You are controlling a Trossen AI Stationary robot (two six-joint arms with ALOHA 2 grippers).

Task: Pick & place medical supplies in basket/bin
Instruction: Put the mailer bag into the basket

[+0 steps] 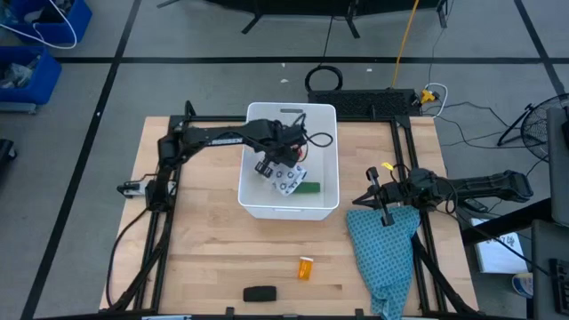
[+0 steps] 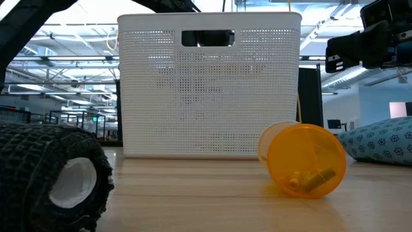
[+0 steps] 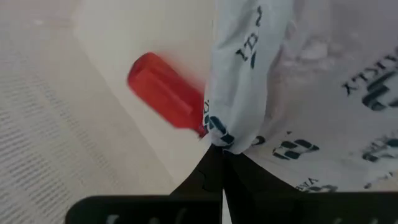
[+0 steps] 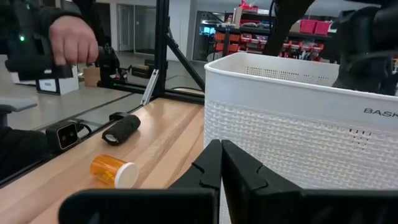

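The white bin [image 1: 329, 203] stands in the middle of the table. My left gripper [image 1: 269, 167] reaches down into it and is shut on the white packet with dark print [image 3: 323, 93]. In the high view the packet [image 1: 289, 182] lies beside the green oblong [image 1: 308, 188] on the bin floor. A red bottle [image 3: 165, 92] lies in the bin past my left fingers. The orange vial [image 1: 305, 268] and the black oblong [image 1: 260, 293] lie on their sides on the table near its near edge. My right gripper [image 4: 222, 158] is shut and empty, right of the bin. My left gripper pinches a bunched edge of the white packet [image 3: 225, 127] between its two fingertips, coming from above and pointing down into the bin. The packet spreads away beyond the fingers. Whether its far part rests on the bin floor cannot be told.
The teal patterned cloth [image 1: 387, 244] lies right of the bin, under and in front of my right gripper. A black frame runs along the table's left and right sides. In the right wrist view a person's hand [image 4: 71, 40] shows beyond the table. Bare wood lies in front of the bin.
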